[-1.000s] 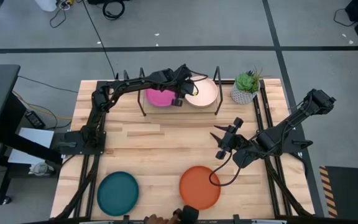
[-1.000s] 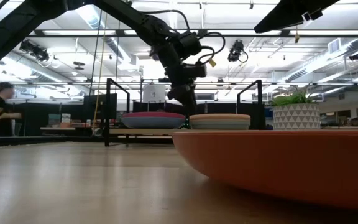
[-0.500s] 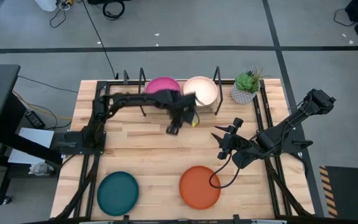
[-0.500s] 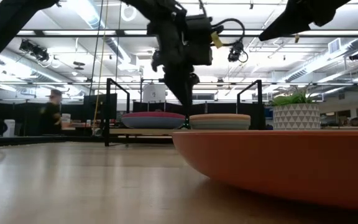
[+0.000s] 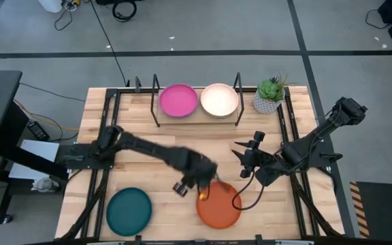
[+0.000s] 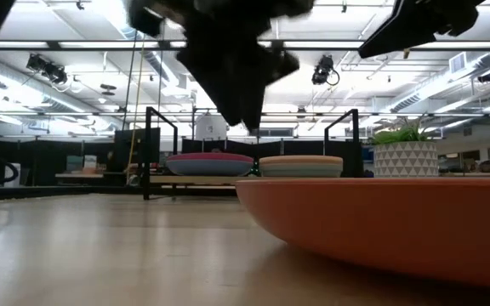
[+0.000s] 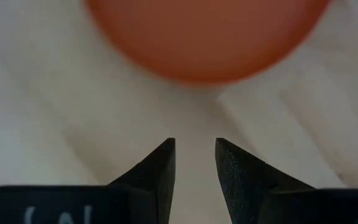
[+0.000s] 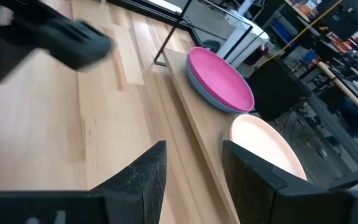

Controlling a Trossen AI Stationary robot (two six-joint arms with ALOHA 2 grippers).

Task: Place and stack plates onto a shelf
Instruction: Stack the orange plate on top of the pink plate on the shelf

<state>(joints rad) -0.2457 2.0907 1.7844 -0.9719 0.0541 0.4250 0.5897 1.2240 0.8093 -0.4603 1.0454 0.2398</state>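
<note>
1. The orange plate (image 5: 218, 205) lay on the table (image 5: 148, 146) at its front edge, the teal plate (image 5: 128, 211) beside it.
2. The pink plate (image 5: 178, 100) and the cream plate (image 5: 220, 99) sat on the shelf (image 5: 197, 117), each topping a stack.
3. The left gripper (image 5: 203, 189) hung at the orange plate's rim, fingers (image 7: 160, 171) narrowly parted, holding nothing.
4. The right gripper (image 5: 241, 153) waited near mid-table, open and empty.

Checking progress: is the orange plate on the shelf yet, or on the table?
On the table. The orange plate lies flat near the front edge, far from the shelf; the left gripper hovers at its rim.
</note>
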